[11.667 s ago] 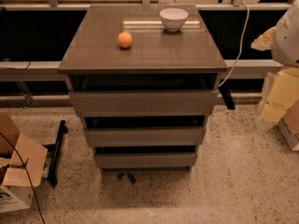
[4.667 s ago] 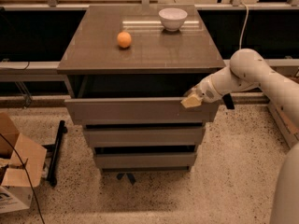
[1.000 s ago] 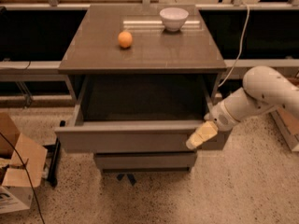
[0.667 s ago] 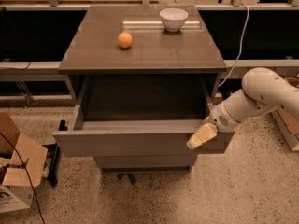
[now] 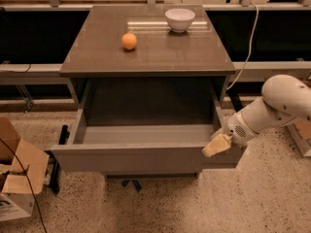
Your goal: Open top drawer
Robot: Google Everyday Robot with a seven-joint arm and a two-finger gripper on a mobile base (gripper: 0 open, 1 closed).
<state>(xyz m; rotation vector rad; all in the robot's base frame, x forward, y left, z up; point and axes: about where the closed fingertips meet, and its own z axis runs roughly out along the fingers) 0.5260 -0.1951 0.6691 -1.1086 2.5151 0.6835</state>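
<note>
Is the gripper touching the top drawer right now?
Touching. The camera view shows the gripper on the top drawer front's right end, no gap visible.

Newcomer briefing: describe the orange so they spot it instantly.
Find the grey-brown cabinet, its top drawer pulled out with the robot's hand at the front's right end. On the cabinet's top, left of the white bowl, sits the orange: a small orange ball, not a dish.

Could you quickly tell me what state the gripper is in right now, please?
Gripper: at the right end of the front of the open top drawer; whether it is open or closed cannot be told.
</note>
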